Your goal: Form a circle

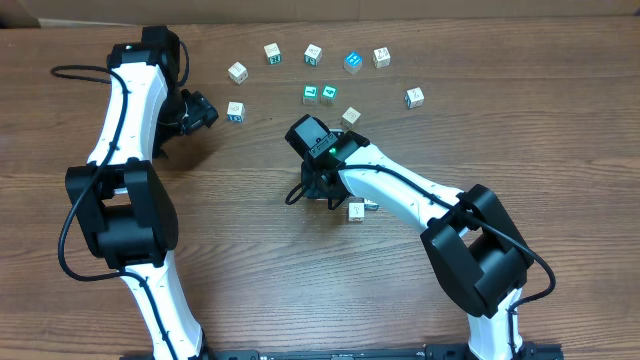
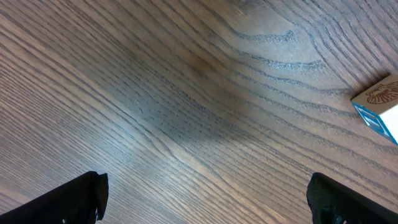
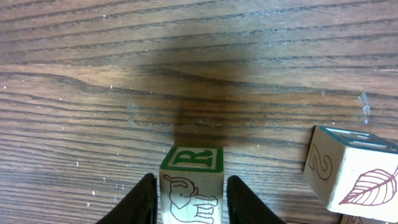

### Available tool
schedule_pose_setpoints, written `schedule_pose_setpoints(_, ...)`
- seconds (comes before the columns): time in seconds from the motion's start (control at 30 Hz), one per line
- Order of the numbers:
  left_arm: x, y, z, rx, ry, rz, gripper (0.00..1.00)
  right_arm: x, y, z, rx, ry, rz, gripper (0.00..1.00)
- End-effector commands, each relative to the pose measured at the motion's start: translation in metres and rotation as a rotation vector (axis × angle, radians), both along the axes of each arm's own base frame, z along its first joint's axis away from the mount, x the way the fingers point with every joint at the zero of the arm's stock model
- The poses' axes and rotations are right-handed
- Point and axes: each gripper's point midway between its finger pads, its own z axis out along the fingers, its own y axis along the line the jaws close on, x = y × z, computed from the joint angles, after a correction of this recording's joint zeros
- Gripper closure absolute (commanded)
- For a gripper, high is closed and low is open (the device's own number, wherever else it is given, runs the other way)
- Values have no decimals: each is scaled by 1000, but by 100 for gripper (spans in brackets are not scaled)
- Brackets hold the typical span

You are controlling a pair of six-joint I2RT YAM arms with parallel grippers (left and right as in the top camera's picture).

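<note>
Looking down from overhead, you see the whitish cubes (image 1: 313, 53) spread in a loose arc across the far middle of the counter (image 1: 250, 270). Most lie apart from one another and two green-faced ones sit side by side, so they make no tight ring yet. That view hides your right pincer under its own wrist, but the right wrist camera shows it. The right pincer (image 3: 189, 202) stands narrow on the R cube (image 3: 191, 180), a finger against each side, with a green R on a side face and an elephant on the face toward the camera. Just to its right stands the leaf cube (image 3: 348, 171), printed with a 2 and a leaf, clear of the fingers. Overhead, that cube sits beside the wrist, nearer than the arc. Your right arm (image 1: 400, 190) reaches from the near right toward the centre, wrist tipped down. Your left arm (image 1: 130, 110) runs up the left side and bends right at its far end. The left pincer (image 2: 205, 199) is wide with nothing between its fingers, low over bare wood. Its wrist view catches only a corner of the blue-sided cube (image 2: 379, 102), at the right edge.
</note>
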Motion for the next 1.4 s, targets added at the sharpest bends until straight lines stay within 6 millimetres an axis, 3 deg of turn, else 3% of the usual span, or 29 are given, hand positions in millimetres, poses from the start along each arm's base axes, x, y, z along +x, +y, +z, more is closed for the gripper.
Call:
schedule_pose_setpoints(0.0,4,-2,3,1,-13,-19,1,-1,-5,-8,-21,10,-6,71)
schedule_pose_setpoints(1.37,4,-2,3,1,-13,-19,1,-2,-6,-8,-25,16,-6,76)
